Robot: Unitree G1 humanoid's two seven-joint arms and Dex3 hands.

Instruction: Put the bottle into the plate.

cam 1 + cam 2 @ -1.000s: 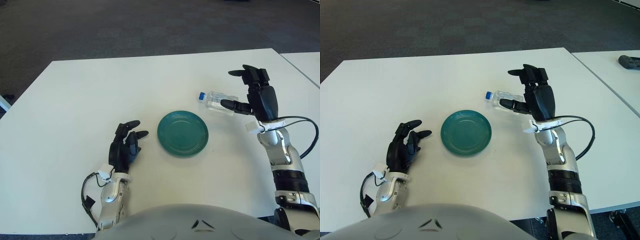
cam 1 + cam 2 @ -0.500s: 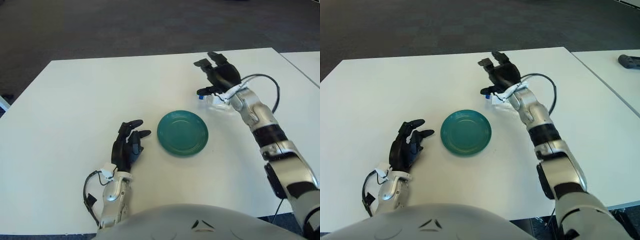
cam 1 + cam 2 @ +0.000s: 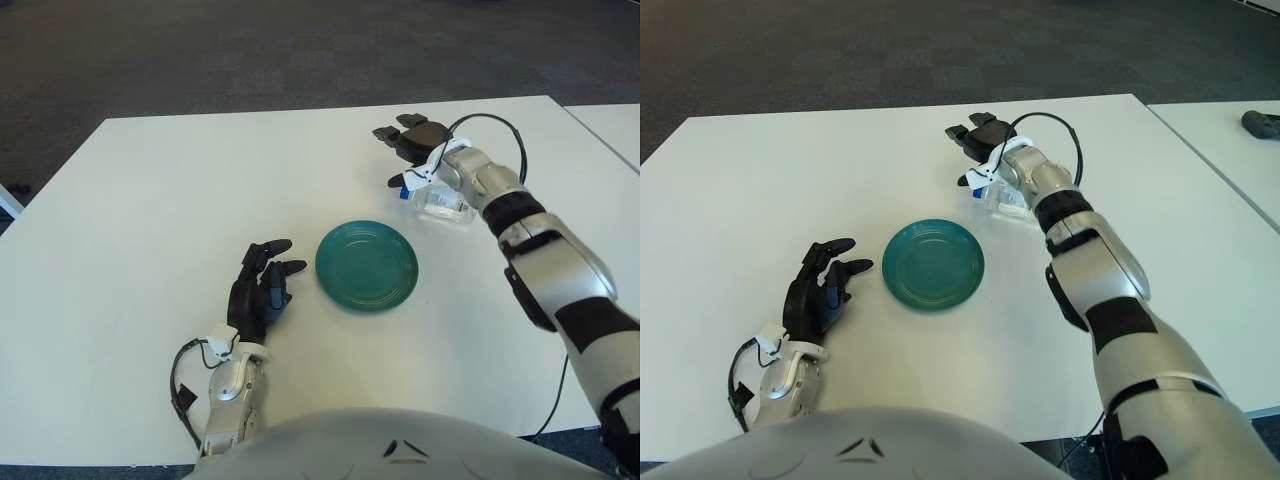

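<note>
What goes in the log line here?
right hand: open, over bottle cap end | bottle: lying on table | plate: empty | left hand: idle, left of plate

White tabletop (image 3: 150,200), matte, even overhead light, barely any shadows. Dark grey carpet floor (image 3: 250,50) beyond far edge, faint tile pattern. Second white table (image 3: 1240,150) just off right edge, narrow gap between, small dark object (image 3: 1260,123) on it, can't tell what.

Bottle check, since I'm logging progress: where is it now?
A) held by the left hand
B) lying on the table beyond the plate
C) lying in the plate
B: the bottle lies on the table beyond the green plate, under the right hand.
</note>
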